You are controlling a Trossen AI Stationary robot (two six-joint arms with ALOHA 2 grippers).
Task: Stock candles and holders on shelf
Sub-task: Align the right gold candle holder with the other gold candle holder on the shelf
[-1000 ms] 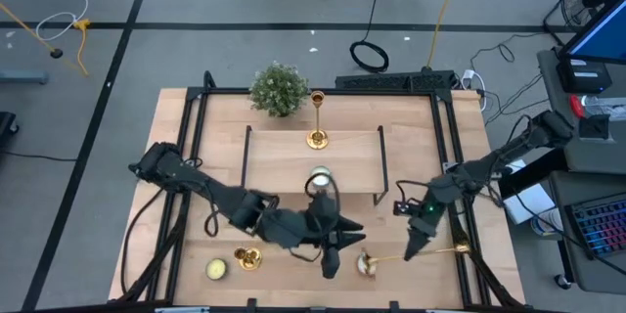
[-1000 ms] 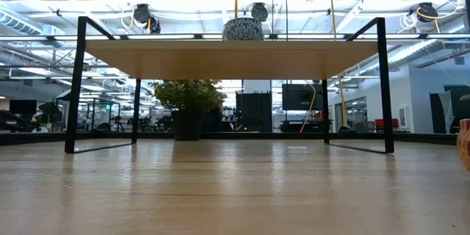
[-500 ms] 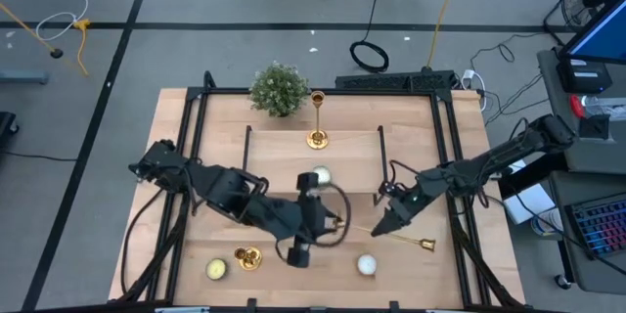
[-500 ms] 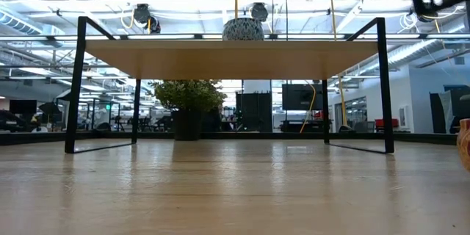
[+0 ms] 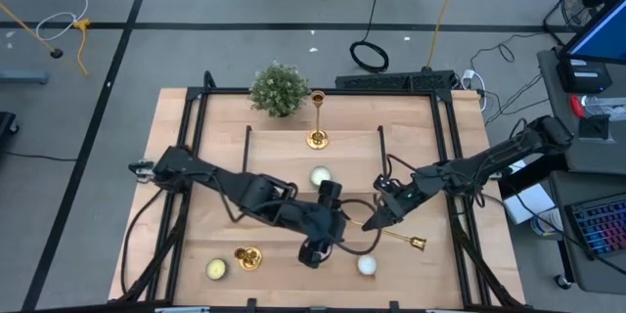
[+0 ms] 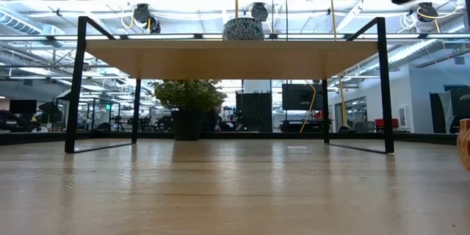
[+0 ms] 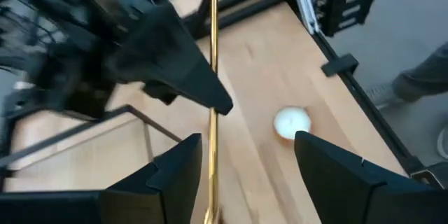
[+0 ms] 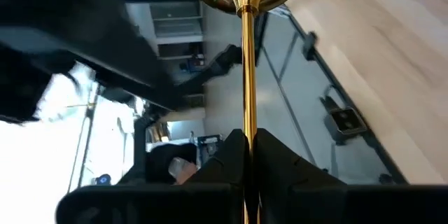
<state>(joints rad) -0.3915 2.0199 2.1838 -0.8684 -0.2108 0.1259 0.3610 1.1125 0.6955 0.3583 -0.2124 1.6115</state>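
- The left dark six-joint arm runs from the left edge of the high view toward lower centre; its left gripper (image 5: 328,240) has both fingers (image 7: 175,175) spread apart.
- The right dark arm reaches in from the right edge toward centre; its right gripper (image 5: 372,223) is clamped tight.

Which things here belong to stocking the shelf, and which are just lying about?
Job: light-wood shelf on black legs; pale round candle on it; white round candle and yellowish round candle on the table; shiny gold candlestick upright on the shelf; second gold candlestick beside the yellowish candle; third gold candlestick in the right pincer.
Lying about: small green bushy plant; black floor cable coil.
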